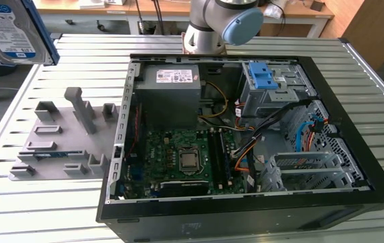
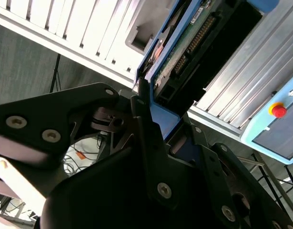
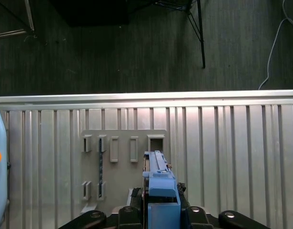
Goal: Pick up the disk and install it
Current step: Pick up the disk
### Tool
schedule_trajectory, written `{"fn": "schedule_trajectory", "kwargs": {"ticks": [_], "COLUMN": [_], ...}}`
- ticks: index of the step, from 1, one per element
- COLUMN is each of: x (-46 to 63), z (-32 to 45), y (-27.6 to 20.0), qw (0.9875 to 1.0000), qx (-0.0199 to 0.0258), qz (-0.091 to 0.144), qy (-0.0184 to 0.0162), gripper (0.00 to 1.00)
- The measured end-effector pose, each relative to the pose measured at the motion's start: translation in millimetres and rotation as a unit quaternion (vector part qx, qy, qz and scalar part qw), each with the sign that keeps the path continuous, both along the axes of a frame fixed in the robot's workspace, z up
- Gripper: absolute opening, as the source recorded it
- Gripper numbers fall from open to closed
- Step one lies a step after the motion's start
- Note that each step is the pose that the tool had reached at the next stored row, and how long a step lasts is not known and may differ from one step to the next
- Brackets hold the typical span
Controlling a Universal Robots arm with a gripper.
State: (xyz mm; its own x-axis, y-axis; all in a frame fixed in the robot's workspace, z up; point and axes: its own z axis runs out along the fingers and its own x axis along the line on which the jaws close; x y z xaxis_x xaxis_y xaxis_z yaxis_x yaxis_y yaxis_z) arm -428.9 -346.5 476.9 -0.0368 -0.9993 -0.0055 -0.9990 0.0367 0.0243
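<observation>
**Disk held aloft, clear of the computer**

The gripper [image 2: 167, 129] is clamped on the disk [image 1: 8, 31], with its black fingers [image 2: 142, 119] pressed against either side of the blue carrier. In the exterior view the disk hangs high at the left, label facing out, above the slatted metal table [image 1: 50, 207]. In the first wrist view it shows edge-on over the grey slotted rack [image 3: 122, 181]. The open computer case [image 1: 246, 215] lies on the table just to the exterior view's right of the rack, motherboard [image 1: 178, 157] exposed.
</observation>
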Motion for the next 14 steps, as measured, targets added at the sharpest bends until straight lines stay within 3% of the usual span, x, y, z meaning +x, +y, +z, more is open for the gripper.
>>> {"fn": "schedule_trajectory", "kwargs": {"ticks": [14], "x": [3.5], "z": [0.0], "y": [-0.1], "qw": [1.0], "qx": [0.0], "qz": [0.0], "qy": [0.0], "gripper": [0.36]}}
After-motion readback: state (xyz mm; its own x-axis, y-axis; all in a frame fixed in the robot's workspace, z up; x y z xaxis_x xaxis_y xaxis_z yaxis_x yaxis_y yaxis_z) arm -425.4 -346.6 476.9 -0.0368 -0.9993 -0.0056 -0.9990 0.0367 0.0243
